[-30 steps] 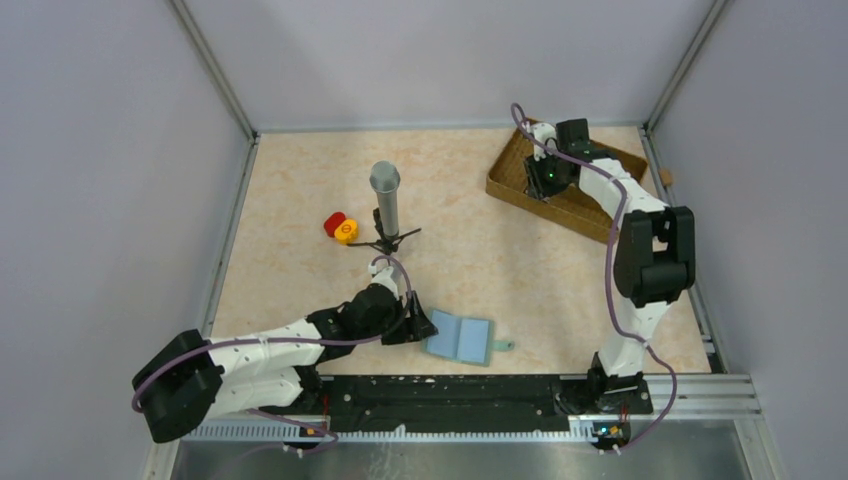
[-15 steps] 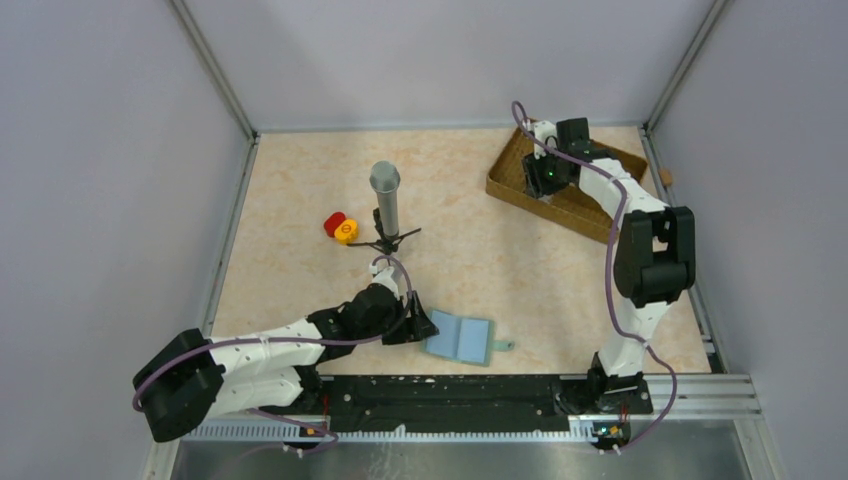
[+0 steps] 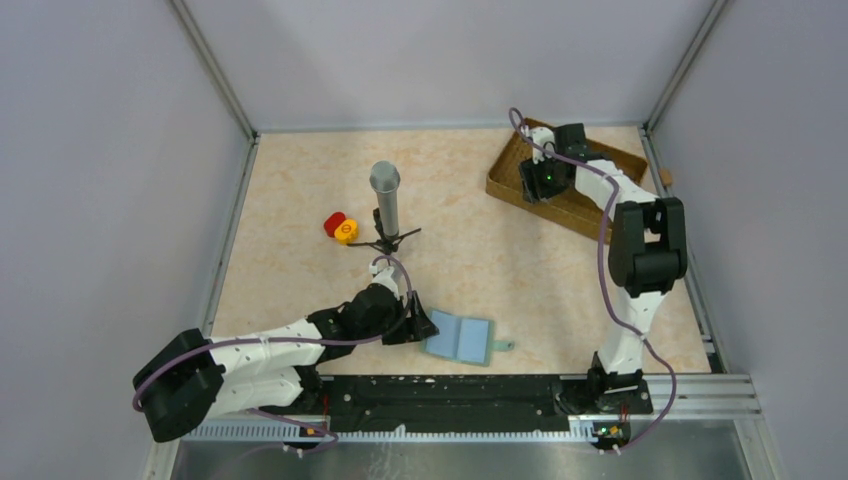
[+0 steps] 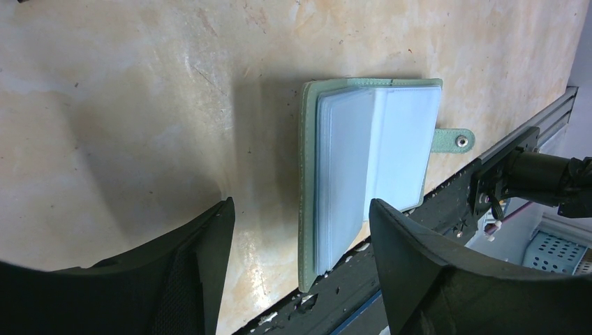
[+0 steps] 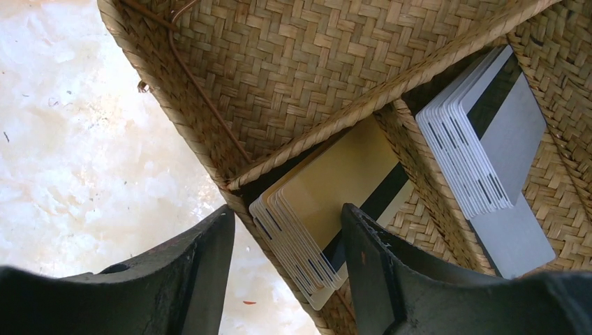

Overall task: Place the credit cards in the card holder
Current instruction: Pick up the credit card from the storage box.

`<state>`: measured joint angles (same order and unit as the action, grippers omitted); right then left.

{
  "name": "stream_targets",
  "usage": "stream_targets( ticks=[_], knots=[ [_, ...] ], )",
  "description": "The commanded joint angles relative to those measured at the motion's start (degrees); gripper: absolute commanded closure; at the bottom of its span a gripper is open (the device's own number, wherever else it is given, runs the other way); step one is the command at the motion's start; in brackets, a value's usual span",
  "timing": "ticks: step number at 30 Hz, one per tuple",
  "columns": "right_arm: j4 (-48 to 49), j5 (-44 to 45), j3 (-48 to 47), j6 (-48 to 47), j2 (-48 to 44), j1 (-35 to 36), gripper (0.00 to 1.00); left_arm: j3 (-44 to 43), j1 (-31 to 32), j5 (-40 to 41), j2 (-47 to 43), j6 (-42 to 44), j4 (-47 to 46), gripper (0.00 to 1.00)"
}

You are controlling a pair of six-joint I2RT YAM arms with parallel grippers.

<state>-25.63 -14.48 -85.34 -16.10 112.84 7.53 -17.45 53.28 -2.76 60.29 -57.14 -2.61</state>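
Top external, beige table [image 3: 300,190] walled in grey, left pincer [image 3: 422,326] apart beside card holder [image 3: 462,338], right pincer [image 3: 530,188] apart over tray [image 3: 508,165]

- right gripper [image 5: 286,220] jaws apart, hanging above the woven tray [image 5: 300,63]
- gold-topped card stack [image 5: 335,199] at 6 o'clock, fanned, in one compartment
- silver-grey stack [image 5: 506,136] at 3 o'clock, next compartment, across the divider [image 5: 426,174]
- table [image 5: 84,139] at 9 o'clock
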Motion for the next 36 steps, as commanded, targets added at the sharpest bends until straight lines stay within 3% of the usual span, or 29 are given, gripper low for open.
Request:
stream_targets(
  ticks=[1,18,36],
  knots=[
    [-1.6,-2.4,-1.7,-0.5,1.2,-0.6,0.43,0.2,-0.3,-0.3,0.4,0.0,-1.2,0.26],
    [-6.4,-7.0,-3.3,-0.3,-2.7,-0.5,0.51,-0.6,-0.4,-1.1,2.3,0.5,-1.8,0.26],
    [-8.6,-8.6,-4.2,-0.3,-3.0,-0.5,0.49,0.1,-0.4,-0.8,1.4,0.0,-1.7,0.26]
  ],
)
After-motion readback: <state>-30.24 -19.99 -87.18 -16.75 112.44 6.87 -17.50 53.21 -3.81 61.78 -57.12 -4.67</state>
